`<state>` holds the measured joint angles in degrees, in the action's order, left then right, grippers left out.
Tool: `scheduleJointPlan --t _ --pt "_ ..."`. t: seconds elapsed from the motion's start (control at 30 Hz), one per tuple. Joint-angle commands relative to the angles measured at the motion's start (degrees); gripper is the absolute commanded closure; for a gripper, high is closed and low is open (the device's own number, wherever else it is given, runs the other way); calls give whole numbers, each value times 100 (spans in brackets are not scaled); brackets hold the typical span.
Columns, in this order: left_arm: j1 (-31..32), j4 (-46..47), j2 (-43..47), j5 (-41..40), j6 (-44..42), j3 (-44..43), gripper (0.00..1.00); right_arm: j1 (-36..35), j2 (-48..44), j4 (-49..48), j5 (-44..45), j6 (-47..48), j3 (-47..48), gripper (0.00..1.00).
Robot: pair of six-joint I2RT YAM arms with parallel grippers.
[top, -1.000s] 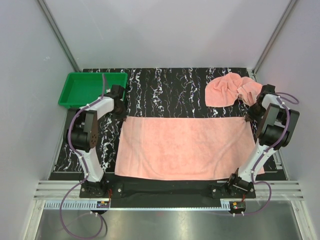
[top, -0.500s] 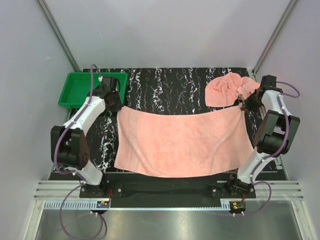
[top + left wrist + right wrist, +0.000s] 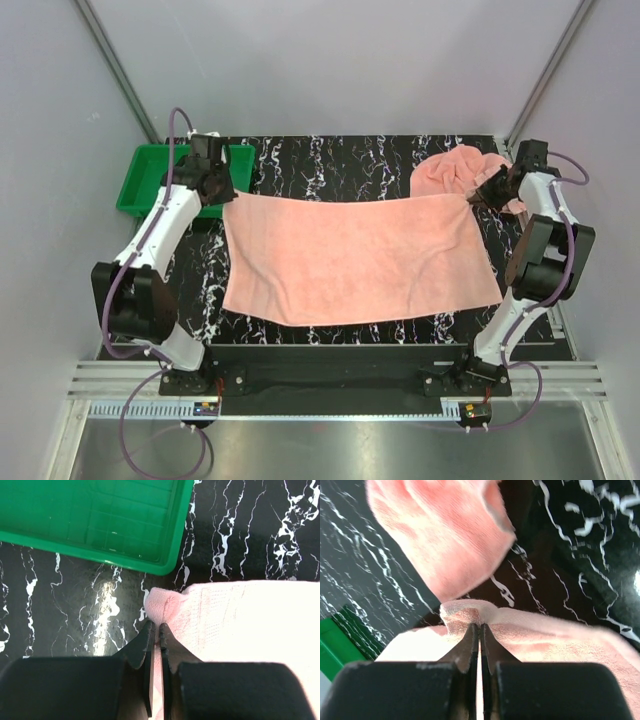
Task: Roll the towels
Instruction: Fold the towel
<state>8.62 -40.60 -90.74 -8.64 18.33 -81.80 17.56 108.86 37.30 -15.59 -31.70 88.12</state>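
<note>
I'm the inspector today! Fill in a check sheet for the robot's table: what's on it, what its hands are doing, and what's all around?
Surface: black table with white marbling, partly covered by cloth.
Job's things: spread pink towel, held at its two far corners; second pink towel, crumpled at the far right.
Clutter: green tray at the far left, nothing seen in it.
Hands: left hand shut on the spread pink towel's left corner; right hand shut on its right corner.
Cables: purple cables run along both arms and loop by the bases.
Surroundings: grey walls; metal rail at the near edge.
</note>
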Motion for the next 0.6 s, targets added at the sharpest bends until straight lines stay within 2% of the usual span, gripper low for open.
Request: scheduleJointPlan --t 0.0,0.03,0.1,0.13,0.17,0.23,0.27,0.37,0.57 --pt "-54 288 749 231 -85 364 100 -16 -697 -354 -103 -169 -696 100" --pt "-54 498 1229 232 3 880 100 -7 -952 -520 38 -222 -1300 100" --pt "-54 745 1759 240 214 1427 100 -7 -1708 -662 512 -441 -1918 100" --pt "-54 973 2405 188 572 2048 100 -7 -1954 -776 670 -538 -2513 100" --pt "-54 1114 2716 170 767 2358 100 -7 -2443 -872 933 -721 -2806 100" --pt "-54 1526 3428 205 1293 3035 100 19 -2833 -1083 1093 -820 -3481 100" --pt "-45 1703 4049 266 1566 3613 100 45 -3061 -980 1294 -924 -3694 100" --pt "-45 1731 4965 241 1875 4467 100 255 -3309 -821 1445 -1048 -3889 100" --pt "-45 1160 5812 -111 2394 5173 99 1196 -3687 -961 1042 -1171 -4609 98"
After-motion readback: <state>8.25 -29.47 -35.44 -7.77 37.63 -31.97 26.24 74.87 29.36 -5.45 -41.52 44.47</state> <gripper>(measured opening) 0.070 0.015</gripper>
